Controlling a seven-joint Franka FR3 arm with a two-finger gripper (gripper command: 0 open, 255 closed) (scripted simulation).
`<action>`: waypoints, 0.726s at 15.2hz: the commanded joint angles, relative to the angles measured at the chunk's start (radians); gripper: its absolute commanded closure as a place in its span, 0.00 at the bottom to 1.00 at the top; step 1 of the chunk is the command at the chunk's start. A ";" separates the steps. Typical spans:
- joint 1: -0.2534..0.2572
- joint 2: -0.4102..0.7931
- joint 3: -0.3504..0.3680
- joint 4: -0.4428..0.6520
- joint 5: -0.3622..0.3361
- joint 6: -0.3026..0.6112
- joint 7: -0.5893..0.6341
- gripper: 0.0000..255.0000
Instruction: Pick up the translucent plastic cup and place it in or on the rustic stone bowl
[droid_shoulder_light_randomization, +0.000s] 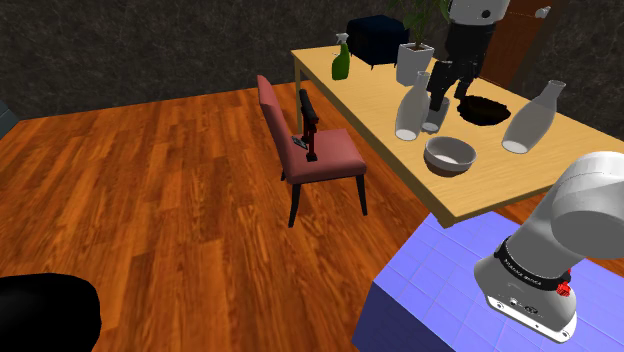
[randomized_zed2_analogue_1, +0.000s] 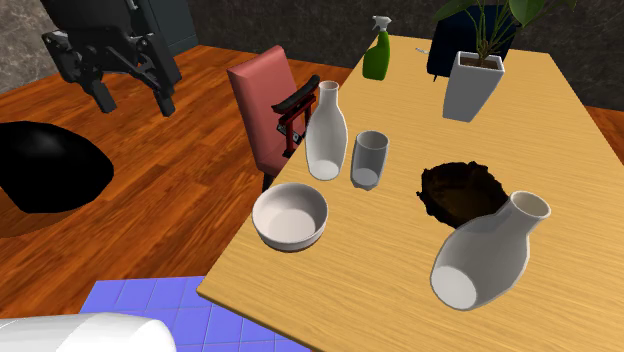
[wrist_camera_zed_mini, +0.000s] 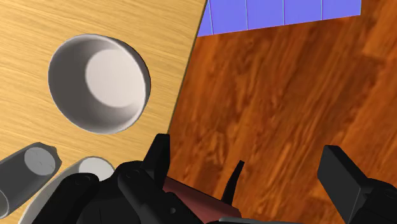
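**Gripper (wrist_camera_zed_mini: 245, 153) open and empty, high by the table's edge; cup (randomized_zed2_analogue_1: 368, 160) upright on the table (randomized_zed2_analogue_1: 380, 270)**

The two black fingers (wrist_camera_zed_mini: 340, 178) stand wide apart and clasp nothing. Between them lie only the wooden floor (wrist_camera_zed_mini: 273, 83) far below and the top of the red chair (randomized_zed2_analogue_1: 258, 95). The hand hangs high above the chair-side edge of the table. It looks down past that edge on the white bowl (wrist_camera_zed_mini: 98, 83), and a corner of the blue-tiled stand (wrist_camera_zed_mini: 280, 13) shows beyond it.

In the second exterior view the gripper is at the upper left, well apart from everything on the table. The cup is grey and see-through. It stands just beside an upright white vase (randomized_zed2_analogue_1: 325, 135), on the side away from the chair. The white bowl is near them, closer to the stand.

The dark, rough-rimmed bowl (randomized_zed2_analogue_1: 462, 195) sits near the cup, further in from the chair-side edge, with bare tabletop between the two. A second white vase (randomized_zed2_analogue_1: 485, 255) stands upright just beside the dark bowl.

At the table's far end are a green spray bottle (randomized_zed2_analogue_1: 377, 50) and a white planter (randomized_zed2_analogue_1: 472, 85) holding a leafy plant. A black object that I cannot identify rests on the chair's seat.
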 joint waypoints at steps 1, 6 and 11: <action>0.000 0.000 0.000 0.000 0.000 0.000 0.000 0.00; -0.038 0.049 -0.100 -0.026 -0.074 0.090 -0.117 0.00; -0.071 0.133 -0.201 -0.019 -0.134 0.187 -0.232 0.00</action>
